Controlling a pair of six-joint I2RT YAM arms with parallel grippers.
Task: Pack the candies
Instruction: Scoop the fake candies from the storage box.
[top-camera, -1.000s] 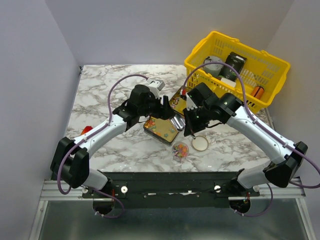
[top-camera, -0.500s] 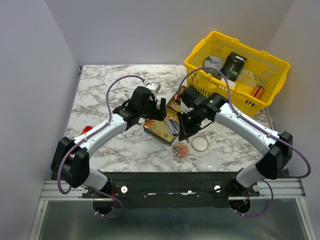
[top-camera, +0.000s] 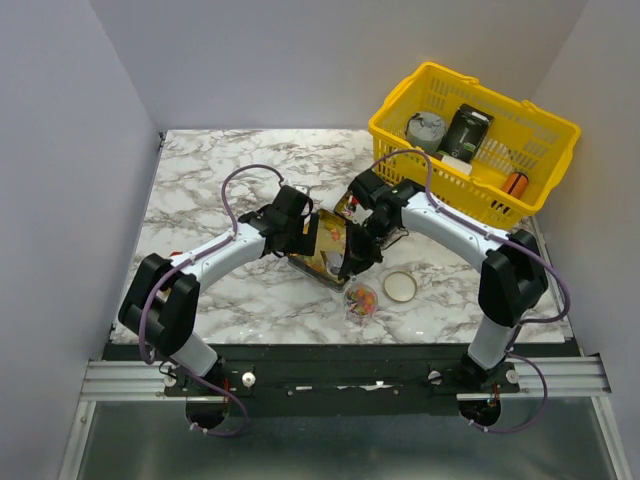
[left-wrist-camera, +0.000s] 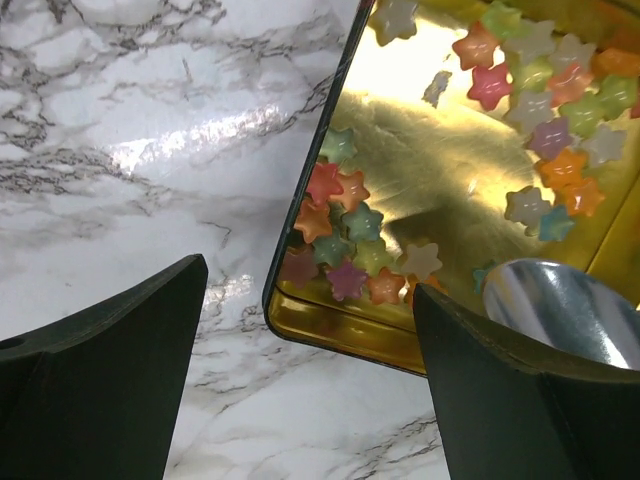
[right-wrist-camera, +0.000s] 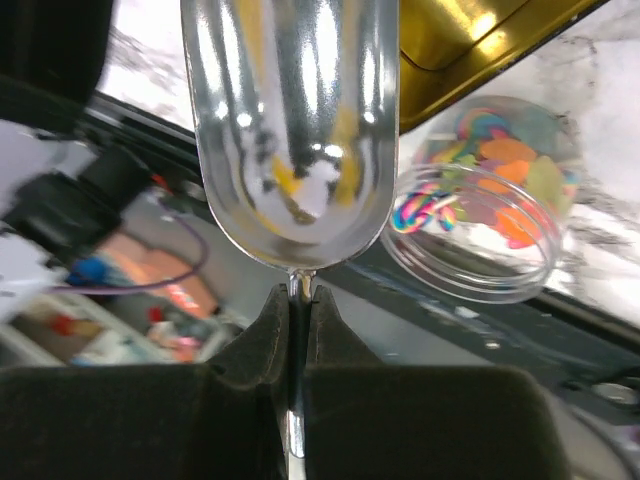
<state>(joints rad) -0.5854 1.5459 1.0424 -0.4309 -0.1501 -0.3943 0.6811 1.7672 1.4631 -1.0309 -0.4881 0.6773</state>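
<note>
Star-shaped candies (left-wrist-camera: 350, 235) in several colours lie in an open gold tin (top-camera: 325, 255) at mid-table. My left gripper (top-camera: 308, 235) is open at the tin's left side. In the left wrist view (left-wrist-camera: 308, 300) the tin's near corner (left-wrist-camera: 330, 335) lies between its wide-apart fingers. My right gripper (top-camera: 352, 265) is shut on the handle of a shiny metal scoop (right-wrist-camera: 290, 130), whose bowl looks empty. The scoop tip shows over the tin in the left wrist view (left-wrist-camera: 560, 305). A clear jar (top-camera: 361, 298) partly filled with candies (right-wrist-camera: 500, 190) stands just in front of the tin.
The jar's round lid (top-camera: 400, 287) lies to the right of the jar. A yellow basket (top-camera: 395, 105) at the back right holds a round tin (top-camera: 425, 128), a black package (top-camera: 468, 128) and an orange cylinder (top-camera: 516, 184).
My right gripper has swung left and nearer with the scoop, to the tin's near right edge beside the jar. My left gripper has moved left, close against the tin's left side.
</note>
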